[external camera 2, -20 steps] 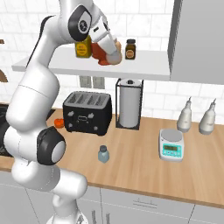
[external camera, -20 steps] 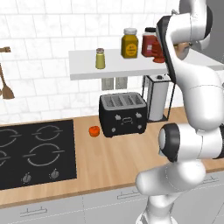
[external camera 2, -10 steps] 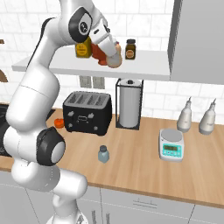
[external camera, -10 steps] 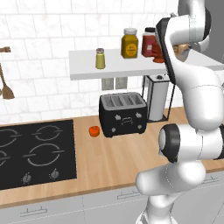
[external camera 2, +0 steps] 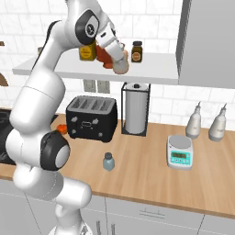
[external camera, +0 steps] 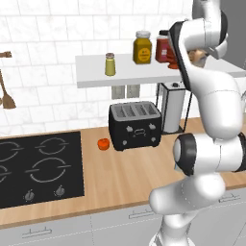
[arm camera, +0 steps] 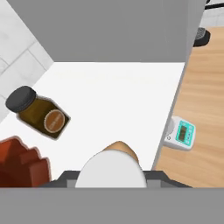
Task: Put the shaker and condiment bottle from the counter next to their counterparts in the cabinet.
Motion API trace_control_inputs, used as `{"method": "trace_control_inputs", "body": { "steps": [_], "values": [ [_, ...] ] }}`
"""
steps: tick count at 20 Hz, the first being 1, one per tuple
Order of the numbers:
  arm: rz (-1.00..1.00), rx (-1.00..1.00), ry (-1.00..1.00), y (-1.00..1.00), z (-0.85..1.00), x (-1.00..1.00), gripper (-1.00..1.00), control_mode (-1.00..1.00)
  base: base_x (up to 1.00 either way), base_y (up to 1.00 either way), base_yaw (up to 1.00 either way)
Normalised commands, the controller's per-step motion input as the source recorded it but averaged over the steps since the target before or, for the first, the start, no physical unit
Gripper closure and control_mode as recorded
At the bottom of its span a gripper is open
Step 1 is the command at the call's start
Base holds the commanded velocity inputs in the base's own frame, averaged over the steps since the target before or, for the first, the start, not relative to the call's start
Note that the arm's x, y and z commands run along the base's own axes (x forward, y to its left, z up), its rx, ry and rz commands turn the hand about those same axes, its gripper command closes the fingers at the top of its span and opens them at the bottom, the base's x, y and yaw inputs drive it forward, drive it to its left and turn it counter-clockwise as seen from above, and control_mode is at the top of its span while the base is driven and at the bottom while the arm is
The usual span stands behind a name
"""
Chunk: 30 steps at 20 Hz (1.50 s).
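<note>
The condiment bottle (external camera 2: 120,65) is pinched by the end effector (external camera 2: 120,63) over the cabinet (external camera 2: 151,73) edge, near the red bottle (arm camera: 19,164); an early release could tip it off.

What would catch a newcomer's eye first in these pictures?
The white arm reaching up to the shelf, its pincer holding the small tan bottle just beside the tall red bottle. Next, the little blue shaker standing alone on the wooden counter, in front of the black toaster. A dark brown jar stands further along the shelf.
</note>
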Motion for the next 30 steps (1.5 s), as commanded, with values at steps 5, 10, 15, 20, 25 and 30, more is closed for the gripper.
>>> {"method": "trace_control_inputs", "body": {
  "steps": [5,10,15,20,25,30],
  "values": [
    [0.0,0.0,0.13,-0.01,-0.14,0.41,1.0,-1.0,0.0,0.0,0.0],
    [0.0,0.03,0.01,-0.05,-0.01,0.1,1.0,-1.0,0.0,0.0,0.0],
    [0.0,0.13,0.0,-0.23,0.0,0.0,1.0,-1.0,0.0,0.0,0.0],
    [0.0,0.1,0.0,-0.11,0.0,0.0,1.0,-1.0,0.0,0.0,0.0],
    [0.0,0.02,0.0,0.01,0.0,0.0,-1.0,-1.0,0.0,0.0,0.0],
    [0.0,0.04,0.0,0.0,0.0,0.0,-1.0,-1.0,0.0,0.0,0.0]
  ]
}}
